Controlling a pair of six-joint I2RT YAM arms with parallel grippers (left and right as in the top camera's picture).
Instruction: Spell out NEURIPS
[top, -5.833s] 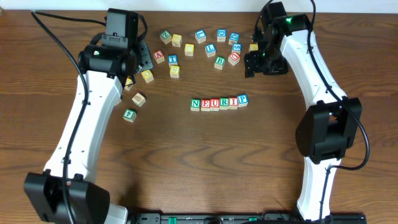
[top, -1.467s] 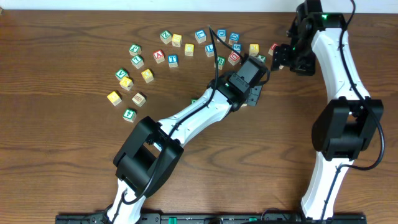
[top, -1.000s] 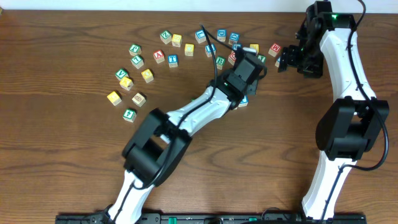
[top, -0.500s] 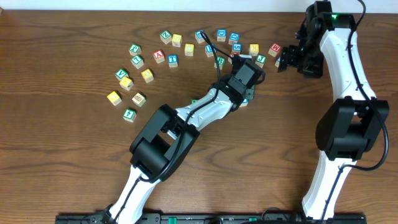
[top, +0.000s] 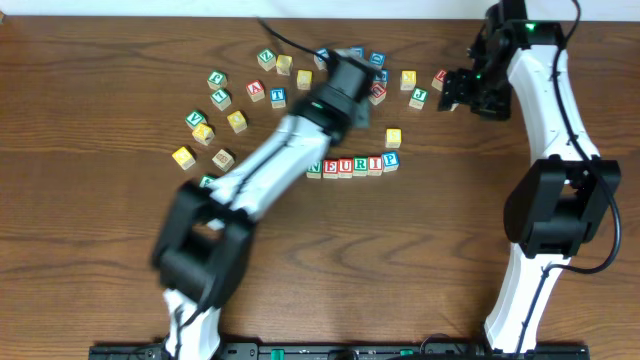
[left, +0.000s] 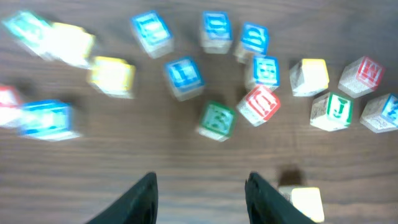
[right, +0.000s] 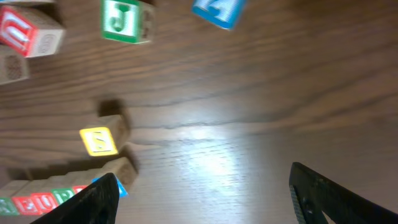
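A row of cubes reading N, E, U, R, I, P (top: 350, 165) lies mid-table. It also shows at the lower left edge of the right wrist view as the row (right: 37, 202). A lettered yellowish cube (top: 393, 137) (left: 306, 203) (right: 97, 140) stands alone just behind the blue P (top: 390, 160). My left gripper (top: 348, 95) (left: 202, 199), blurred by motion, hangs open and empty above the table, left of that cube. My right gripper (top: 455, 95) (right: 211, 199) stands wide open over bare wood at the far right, holding nothing.
Loose letter cubes form an arc along the table's back: a green J (top: 419, 95) (right: 121, 20), a red one (top: 441, 77), a yellow one (top: 408, 78), several blue ones (left: 183, 73). More lie at the left (top: 205, 130).
My left arm has swung back and to the left from the row's right end. Its jaws have opened and the yellowish cube stays behind the P. The right arm has hardly moved.
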